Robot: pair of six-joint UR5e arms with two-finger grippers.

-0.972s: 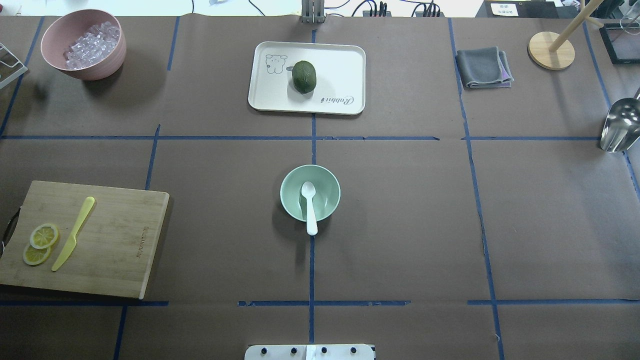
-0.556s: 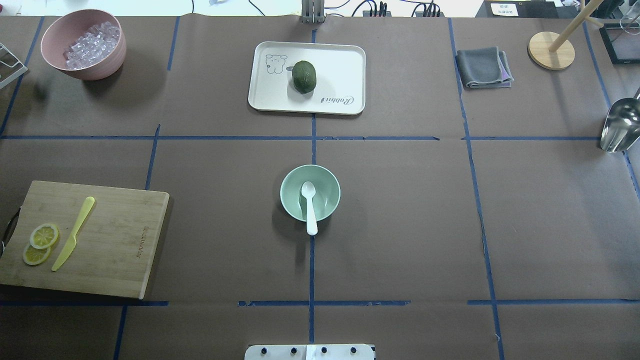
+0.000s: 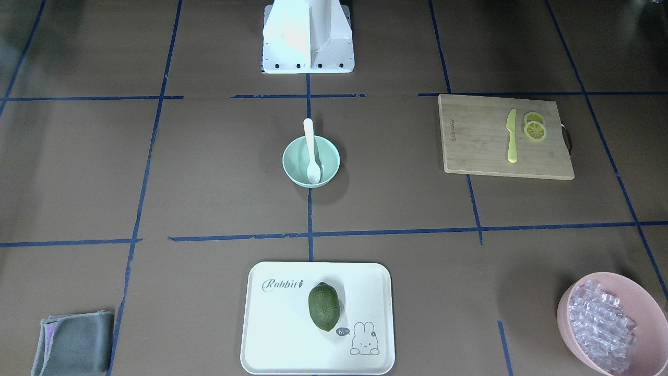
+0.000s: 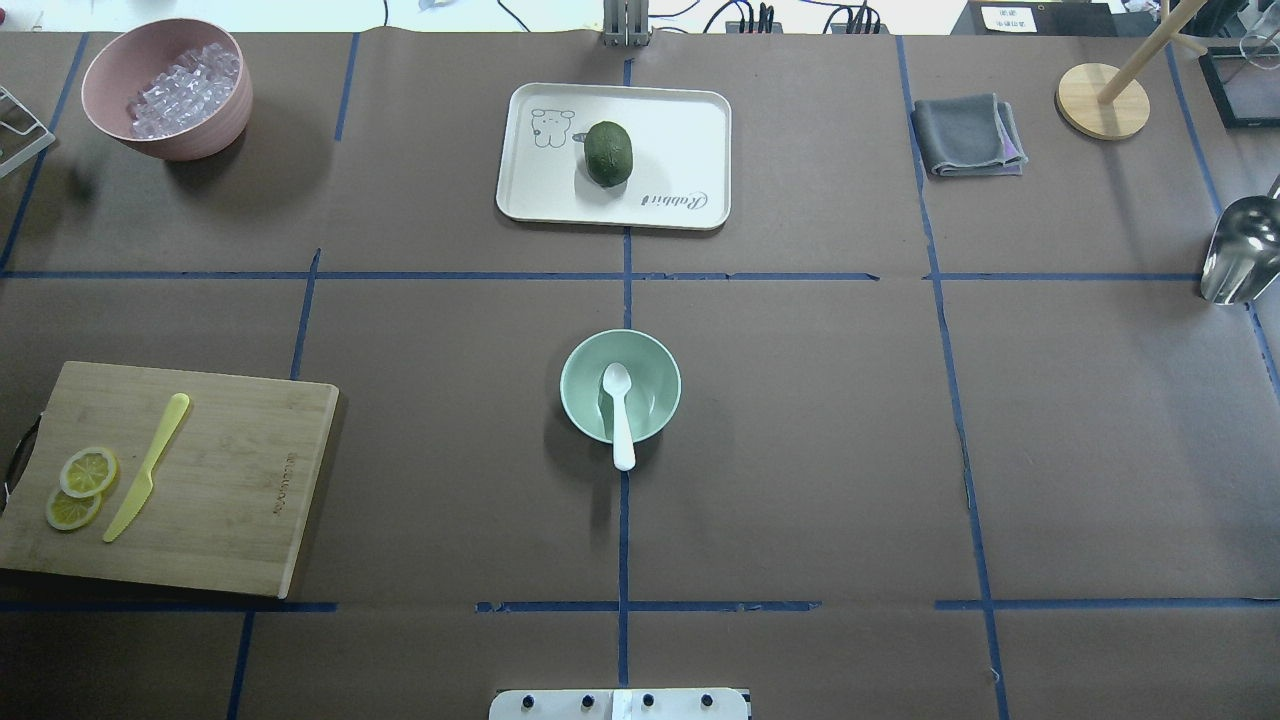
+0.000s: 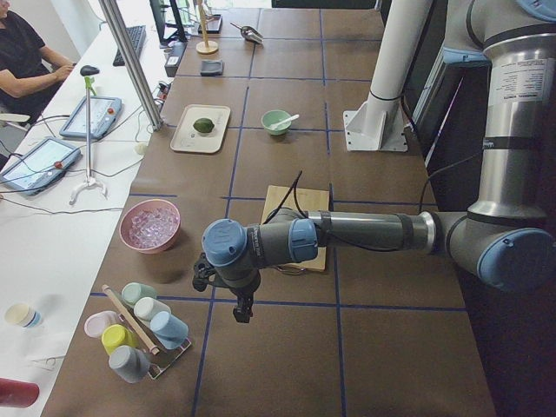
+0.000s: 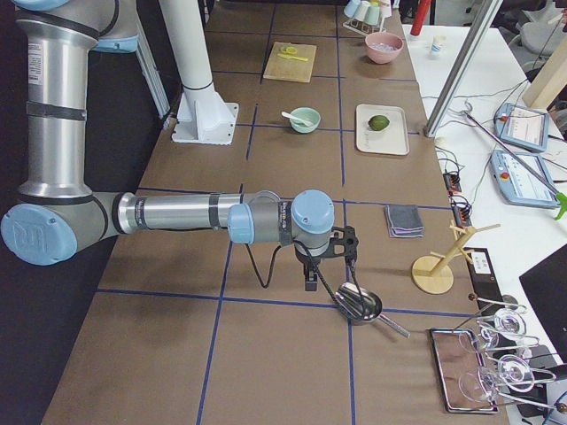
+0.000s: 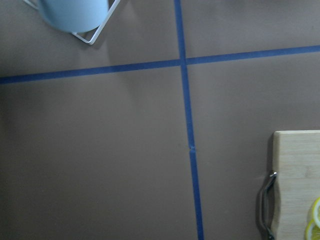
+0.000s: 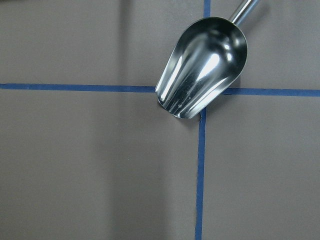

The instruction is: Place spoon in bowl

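Note:
The white spoon [image 4: 619, 405] lies in the mint-green bowl [image 4: 652, 385] at the table's middle, scoop inside and handle resting over the rim nearest the robot. Both also show in the front view, the spoon [image 3: 311, 151] in the bowl [image 3: 294, 162]. Neither gripper is near them. The left gripper [image 5: 242, 311] hangs over the table's left end, the right gripper [image 6: 310, 282] over its right end. Both show only in the side views, and both are open.
A pink bowl [image 4: 200, 140] of clear cubes stands far left. A white tray [image 4: 680, 140] holds a green fruit [image 4: 608, 153]. A cutting board [image 4: 230, 480] carries a yellow knife [image 4: 148, 466] and lemon slices. A grey cloth [image 4: 965, 135] and a metal scoop [image 8: 205, 65] lie right.

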